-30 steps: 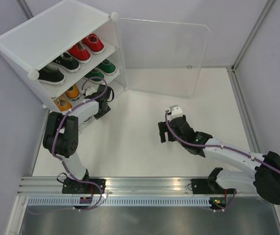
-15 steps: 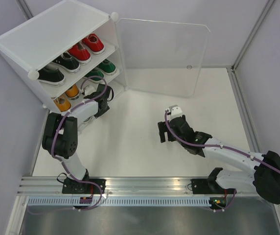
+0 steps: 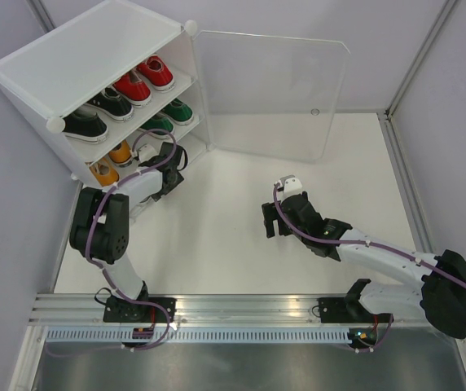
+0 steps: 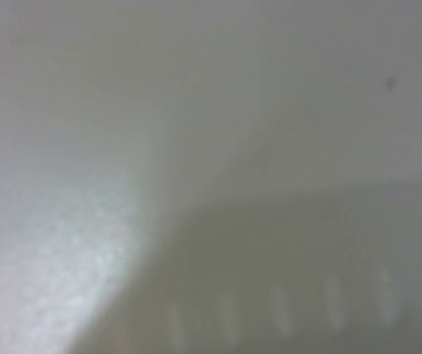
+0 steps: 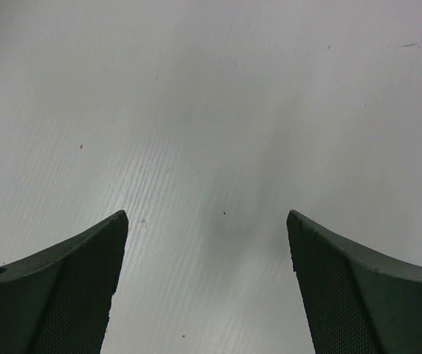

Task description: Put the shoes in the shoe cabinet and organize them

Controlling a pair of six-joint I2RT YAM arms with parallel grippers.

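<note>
Right fingers wide apart, left arm outstretched.

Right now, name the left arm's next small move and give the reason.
Probably ease the left gripper back from the low tier of the shoe cabinet: black sneakers, red sneakers, green sneakers and orange sneakers are shelved, and the open right gripper is empty.

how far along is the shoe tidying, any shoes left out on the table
Nearly done, it seems. Black shoes and red shoes sit on the top shelf of the shoe cabinet, green shoes and orange shoes on the middle one. In hand: the left arm reaches into the bottom tier, its work hidden. The right fingers stand open, empty. No shoe shows on the table; the door stands open.
</note>
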